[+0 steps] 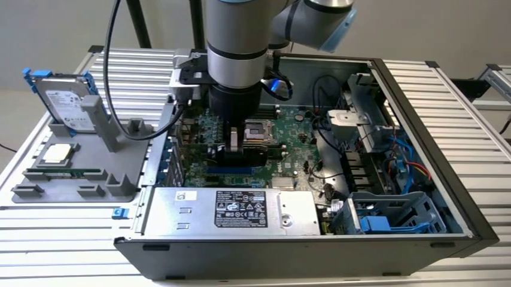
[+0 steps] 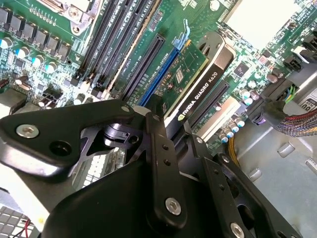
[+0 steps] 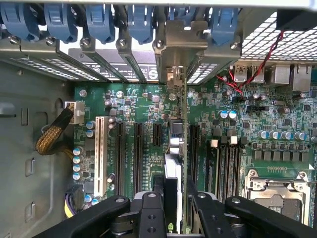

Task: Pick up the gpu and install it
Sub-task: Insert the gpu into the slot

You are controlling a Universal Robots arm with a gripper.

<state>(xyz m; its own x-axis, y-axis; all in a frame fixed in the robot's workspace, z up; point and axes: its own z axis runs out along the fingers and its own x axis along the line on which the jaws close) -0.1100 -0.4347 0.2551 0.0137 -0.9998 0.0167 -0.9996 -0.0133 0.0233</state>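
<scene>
The gripper is clamped on the top edge of the gpu, a light, rigid, fragile card directly beneath its fingers.

Arm, upper centre of the exterior view: silver-grey cylindrical segments with black bands, a light blue joint cap at upper right, and a black cable looping down the frame's left side. Gripper, lower half of the second wrist view: matte black linkage plates and fingers fastened with silver screws.
</scene>
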